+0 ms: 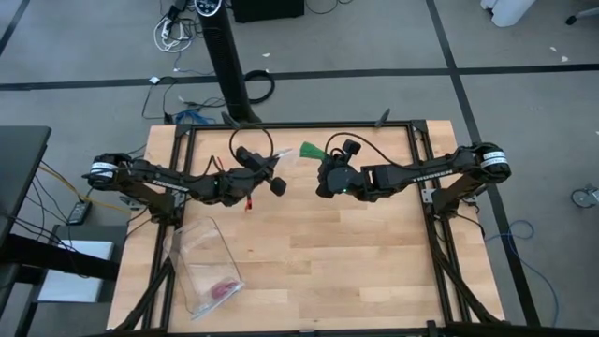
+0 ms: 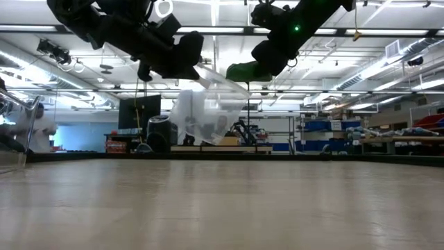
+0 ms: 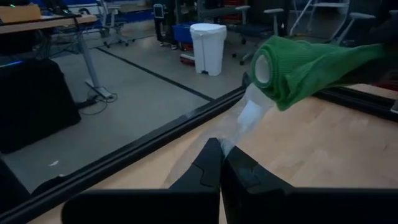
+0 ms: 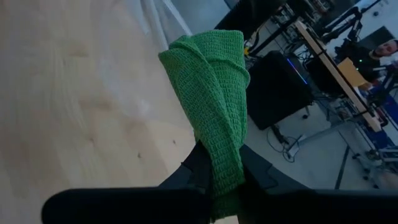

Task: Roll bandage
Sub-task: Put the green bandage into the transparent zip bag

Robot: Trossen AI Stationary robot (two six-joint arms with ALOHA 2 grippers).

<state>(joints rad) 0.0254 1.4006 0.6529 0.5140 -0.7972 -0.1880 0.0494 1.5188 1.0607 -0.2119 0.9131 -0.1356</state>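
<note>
While both arms hang above the wooden table, the bandage — bright green knit, rolled at one end — sits clamped between the right gripper fingers. The left gripper, fingers closed, pinches what seems a clear film beside it. A clear plastic bag holds a small pink item.

Overhead down, low level, wrists close forward
</note>
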